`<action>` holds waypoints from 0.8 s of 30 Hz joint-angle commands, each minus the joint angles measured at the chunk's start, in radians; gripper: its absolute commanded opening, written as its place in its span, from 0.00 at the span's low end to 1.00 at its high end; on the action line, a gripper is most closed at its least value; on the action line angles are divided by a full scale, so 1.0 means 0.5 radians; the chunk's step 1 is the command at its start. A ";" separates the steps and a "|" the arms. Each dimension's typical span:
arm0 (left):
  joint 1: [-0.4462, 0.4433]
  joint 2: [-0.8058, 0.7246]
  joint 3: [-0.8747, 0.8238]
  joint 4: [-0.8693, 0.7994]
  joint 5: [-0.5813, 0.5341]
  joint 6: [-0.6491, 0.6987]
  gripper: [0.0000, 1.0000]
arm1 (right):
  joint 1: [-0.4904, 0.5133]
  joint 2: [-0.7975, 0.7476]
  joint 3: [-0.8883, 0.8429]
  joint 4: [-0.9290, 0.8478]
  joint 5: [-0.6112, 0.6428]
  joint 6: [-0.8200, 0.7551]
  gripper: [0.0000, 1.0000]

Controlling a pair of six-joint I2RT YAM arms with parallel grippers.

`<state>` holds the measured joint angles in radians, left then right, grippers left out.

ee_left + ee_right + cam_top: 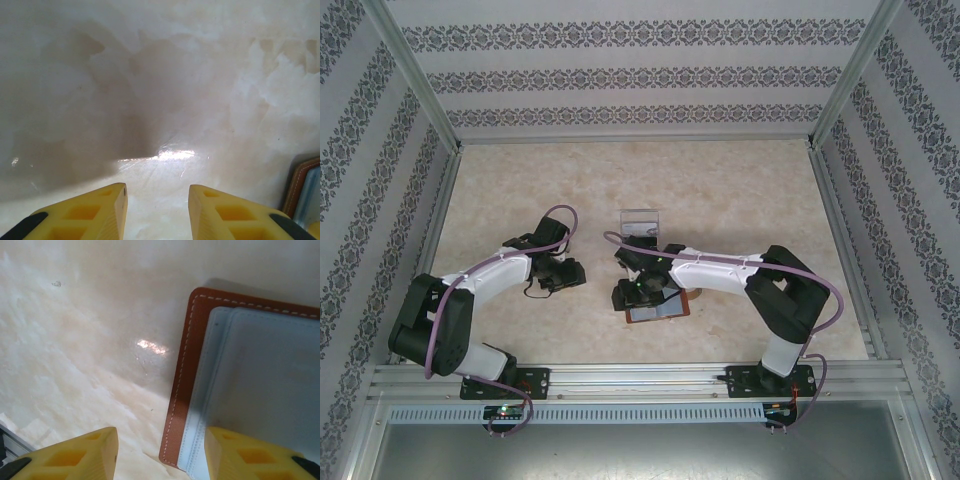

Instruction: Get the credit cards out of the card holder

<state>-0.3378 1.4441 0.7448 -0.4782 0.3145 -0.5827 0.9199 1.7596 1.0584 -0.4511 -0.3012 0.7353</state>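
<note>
Right tool (161,437) is hovering low with its yellow fingers standing apart and gripping nothing. It is straddling a stitched edge of the card holder (260,370), one finger over bare worktop (80,340) and the other over the bluish-grey lining. This reddish-brown card holder is lying open and flat on the worktop, toward the near edge. Left tool (157,192) is hanging over bare worktop beside it, fingers apart and empty. A clear plastic tray (640,219) is standing farther back.
</note>
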 commanded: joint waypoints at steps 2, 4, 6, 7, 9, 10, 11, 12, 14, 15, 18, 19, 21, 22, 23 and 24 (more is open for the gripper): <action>-0.020 0.026 0.041 0.011 0.020 0.009 0.38 | -0.022 -0.010 -0.030 -0.063 0.080 0.015 0.49; -0.023 0.031 0.045 0.011 0.023 0.009 0.38 | -0.024 0.015 -0.016 -0.132 0.140 0.005 0.49; -0.021 0.034 0.048 0.009 0.023 0.012 0.38 | -0.023 0.033 0.003 -0.222 0.210 -0.008 0.49; -0.023 0.033 0.048 0.007 0.021 0.015 0.38 | -0.021 0.032 0.016 -0.268 0.244 -0.017 0.49; -0.023 0.036 0.047 0.008 0.020 0.017 0.38 | -0.017 0.014 0.035 -0.331 0.307 -0.025 0.48; -0.025 0.038 0.048 0.008 0.020 0.015 0.38 | -0.015 0.005 0.043 -0.360 0.336 -0.028 0.49; -0.024 0.039 0.050 0.011 0.019 0.017 0.38 | -0.012 -0.005 0.053 -0.391 0.363 -0.031 0.48; -0.024 0.044 0.047 0.014 0.022 0.013 0.38 | -0.009 -0.015 0.070 -0.425 0.396 -0.034 0.48; -0.025 0.047 0.047 0.023 0.026 0.009 0.38 | -0.002 -0.021 0.101 -0.474 0.437 -0.041 0.49; -0.028 0.048 0.045 0.024 0.025 0.010 0.38 | 0.001 -0.017 0.115 -0.498 0.458 -0.046 0.48; -0.028 0.055 0.048 0.027 0.030 0.013 0.38 | 0.025 0.019 0.174 -0.569 0.530 -0.049 0.48; -0.030 0.059 0.049 0.027 0.030 0.012 0.38 | 0.034 0.039 0.197 -0.596 0.560 -0.053 0.48; -0.029 0.059 0.047 0.027 0.027 0.015 0.38 | 0.054 0.074 0.246 -0.658 0.608 -0.056 0.46; -0.029 0.059 0.046 0.029 0.025 0.015 0.38 | 0.065 0.091 0.273 -0.693 0.643 -0.053 0.46; -0.030 0.061 0.043 0.030 0.026 0.015 0.38 | 0.076 0.105 0.297 -0.720 0.675 -0.053 0.45; -0.029 0.062 0.042 0.030 0.024 0.015 0.38 | 0.086 0.118 0.323 -0.747 0.701 -0.053 0.45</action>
<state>-0.3412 1.4647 0.7464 -0.4778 0.3183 -0.5827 0.9455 1.7912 1.1812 -0.7383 -0.0326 0.7258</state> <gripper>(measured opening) 0.377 0.449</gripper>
